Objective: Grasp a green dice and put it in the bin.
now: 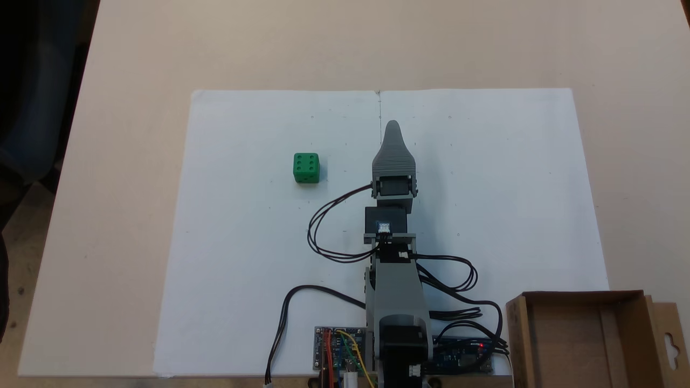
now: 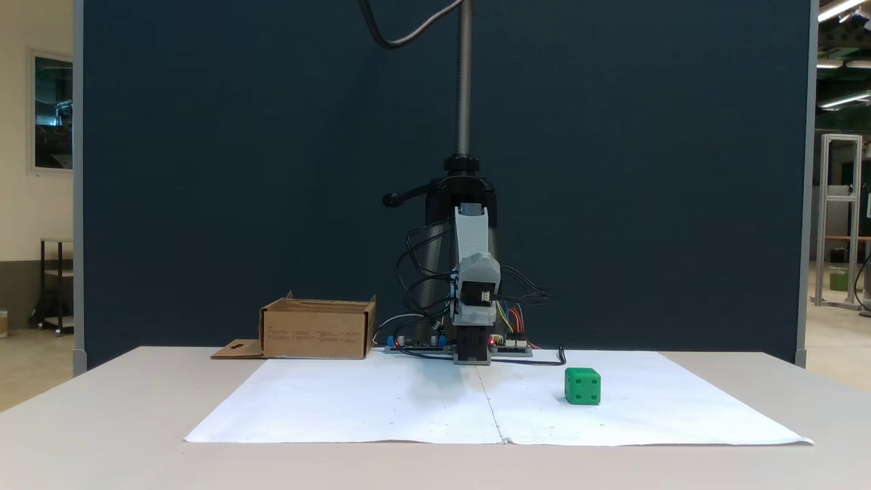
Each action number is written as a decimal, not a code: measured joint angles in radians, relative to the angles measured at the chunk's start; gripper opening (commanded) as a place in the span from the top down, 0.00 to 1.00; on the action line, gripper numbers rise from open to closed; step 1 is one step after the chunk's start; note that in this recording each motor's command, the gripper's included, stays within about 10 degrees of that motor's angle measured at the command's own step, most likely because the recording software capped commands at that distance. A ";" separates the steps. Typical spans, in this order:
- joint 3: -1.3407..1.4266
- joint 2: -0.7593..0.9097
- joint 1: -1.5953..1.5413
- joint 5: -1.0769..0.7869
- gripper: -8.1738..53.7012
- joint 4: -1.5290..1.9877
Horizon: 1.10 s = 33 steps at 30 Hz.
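The green dice (image 1: 306, 167) sits on the white paper, left of the arm in a fixed view from above and right of it in the front fixed view (image 2: 582, 386). The gripper (image 1: 392, 127) points away from the base along the paper's centre line, about a hand's width from the dice and not touching it. From the front the gripper (image 2: 475, 273) faces the camera, raised above the paper. One grey jaw covers the other, so no gap can be judged. The bin (image 1: 522, 334), a shallow brown cardboard box, stands beside the arm's base (image 2: 316, 333).
White paper sheets (image 1: 259, 269) cover the middle of the beige table (image 1: 124, 108). Black cables (image 1: 323, 231) loop beside the arm, and circuit boards (image 1: 339, 350) lie at its base. The bin's flap (image 1: 671, 339) has a hanger hole. A dark blue panel (image 2: 238, 170) stands behind the table.
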 measured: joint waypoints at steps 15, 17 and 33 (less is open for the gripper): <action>-0.305 0.000 0.067 0.000 0.16 0.744; -0.382 0.000 0.069 0.000 0.16 0.876; -1.051 -0.287 -0.002 0.000 0.15 1.738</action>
